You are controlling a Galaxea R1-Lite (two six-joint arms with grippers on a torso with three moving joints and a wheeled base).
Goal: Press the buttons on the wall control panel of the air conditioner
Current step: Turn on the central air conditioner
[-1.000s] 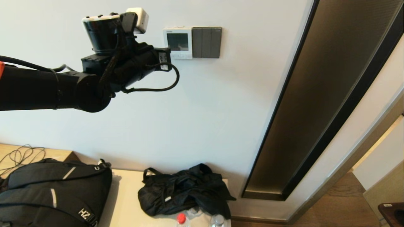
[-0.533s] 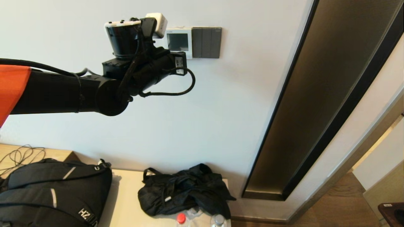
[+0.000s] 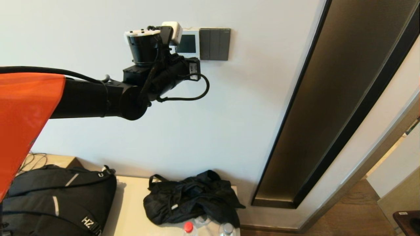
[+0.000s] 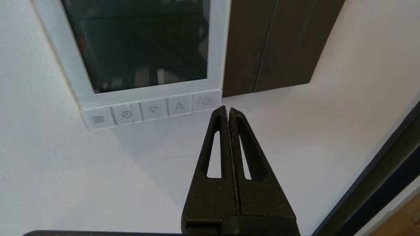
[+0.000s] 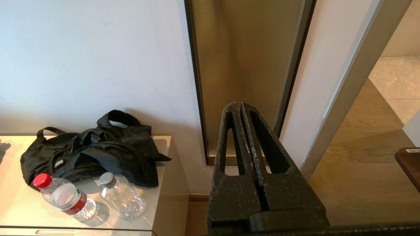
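On the white wall (image 3: 229, 114) up high sits the air conditioner's control panel (image 3: 188, 42), a small white box with a dark screen (image 4: 137, 42). Right beside it, touching its edge, is a dark grey switch plate (image 3: 215, 44). A tall brown glass strip (image 3: 331, 108) with a dark frame runs down the wall, well apart from the panel.

The big black left arm (image 3: 98, 98) reaches across to the panel. It hides part of the panel in the head view. The left gripper (image 4: 228, 111) has its two fingers pressed tight together, with nothing between them. Its tip sits just below the row of little buttons (image 4: 152, 109) along one edge of the panel. It is nearest the power button (image 4: 206, 101), at the end of the row next to the switch plate. I cannot tell if the tip touches it.

Down low is a pale table (image 3: 131, 209). On it lie a big black backpack (image 3: 55, 200), a smaller crumpled black bag (image 3: 193, 200) and two clear bottles. One bottle has a red cap (image 5: 42, 180) and one has a grey cap (image 5: 107, 179).

The right gripper (image 5: 241, 106) hangs low, near the glass strip, away from the panel. Its fingers are pressed together too, holding nothing.
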